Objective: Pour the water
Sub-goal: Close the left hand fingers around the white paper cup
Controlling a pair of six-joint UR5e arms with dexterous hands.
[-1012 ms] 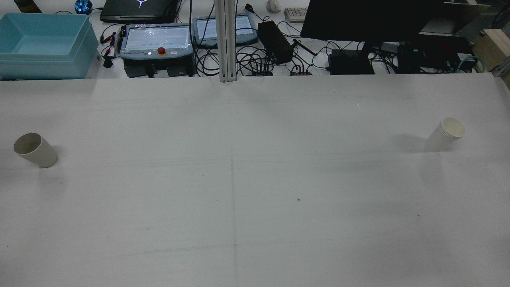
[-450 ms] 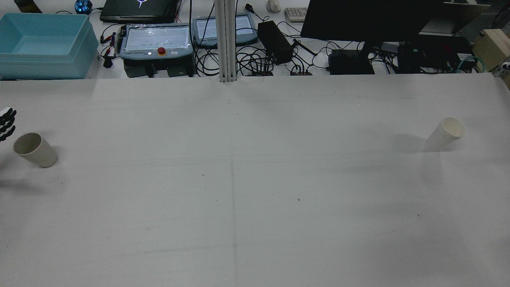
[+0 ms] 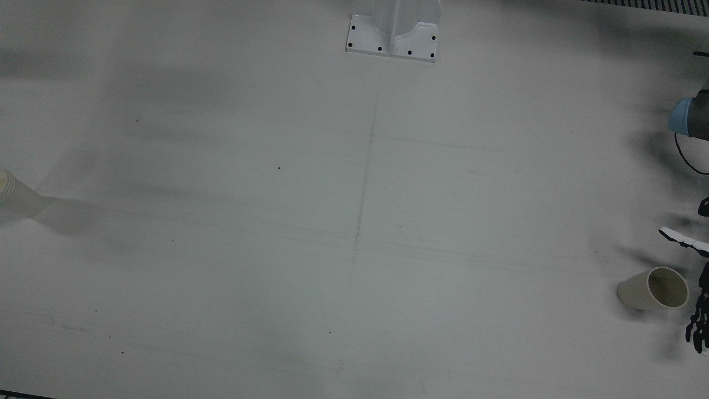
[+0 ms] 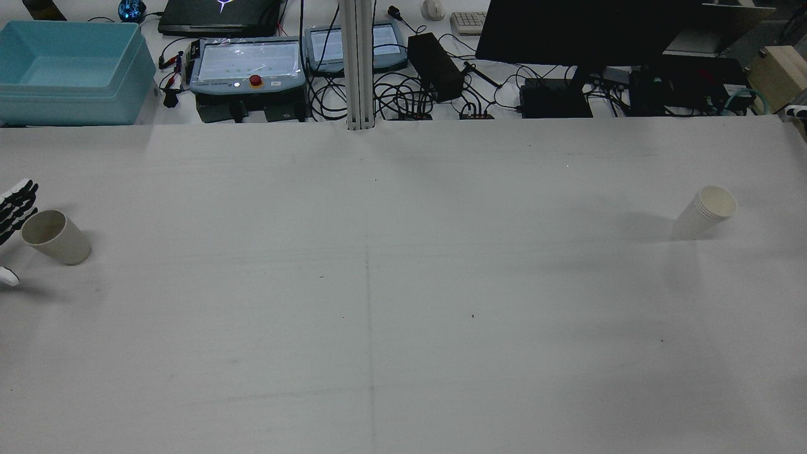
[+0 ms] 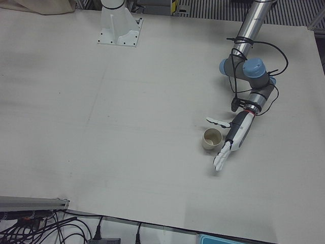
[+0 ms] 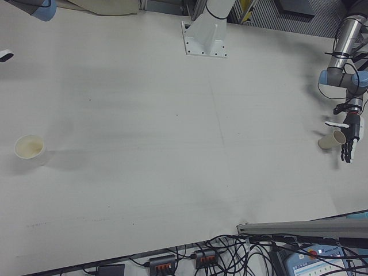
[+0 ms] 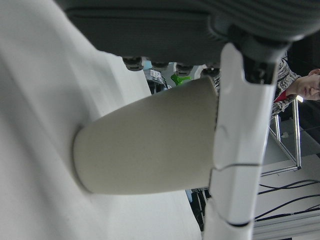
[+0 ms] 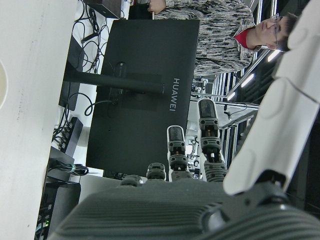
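Note:
A beige paper cup (image 4: 55, 237) stands at the table's left side; it also shows in the front view (image 3: 653, 288) and the left-front view (image 5: 212, 139). My left hand (image 5: 233, 137) is open beside it, with the thumb on one side of the cup and the fingers (image 5: 221, 158) on the other; I cannot tell whether they touch it. The left hand view has the cup (image 7: 150, 145) close up behind the thumb. A stack of white paper cups (image 4: 707, 212) stands far right. My right hand (image 4: 795, 112) is open at the table's far right edge, away from that stack (image 6: 30, 148).
A teal bin (image 4: 69, 69), two control pendants (image 4: 246, 63), cables and a black monitor (image 4: 586, 31) lie beyond the table's far edge. A white post base (image 3: 393, 33) is bolted at the robot's side. A person stands behind the monitor (image 8: 145, 90).
My left hand has come in from the table's left edge and now brackets the beige cup. A tip of my right hand has appeared at the far right edge. Both cups have stayed put.

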